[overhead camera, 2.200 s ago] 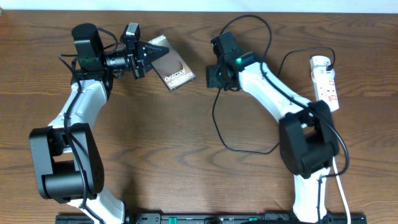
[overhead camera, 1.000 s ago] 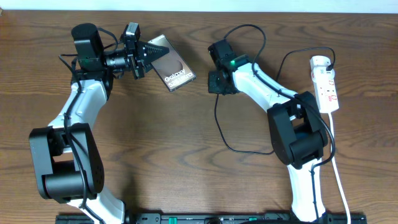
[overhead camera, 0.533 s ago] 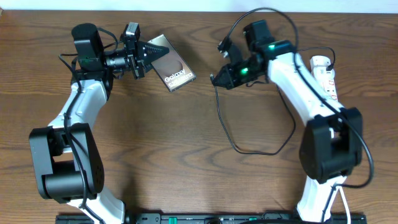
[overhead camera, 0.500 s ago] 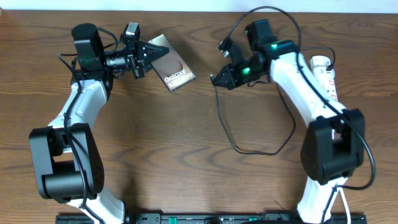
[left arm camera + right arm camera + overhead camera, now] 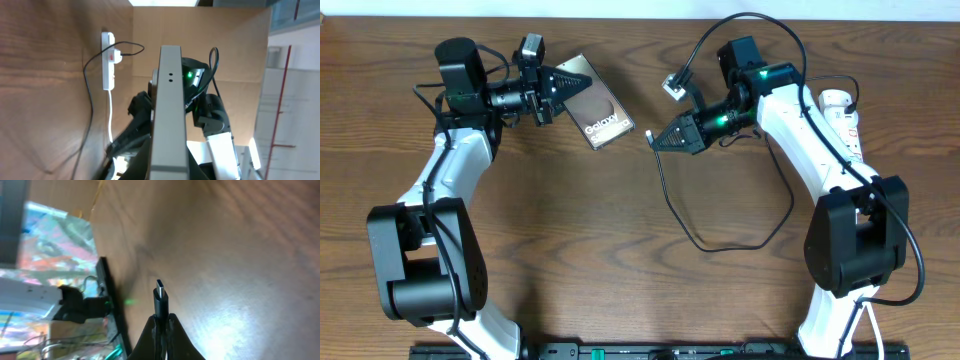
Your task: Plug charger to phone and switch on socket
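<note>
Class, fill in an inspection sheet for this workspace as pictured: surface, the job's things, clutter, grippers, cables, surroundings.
Surface: brown wooden table.
Job's things: phone screen up on the left side; charger with its tip bare, not in the phone; socket at the far right with one plug in it.
Clutter: nothing seen.
Grippers: left gripper shut on the phone's edge; right gripper shut on the charger just behind its tip.
Cables: charger loops across the table; white cord leaves the socket.
Surroundings: tan board behind the table.
</note>
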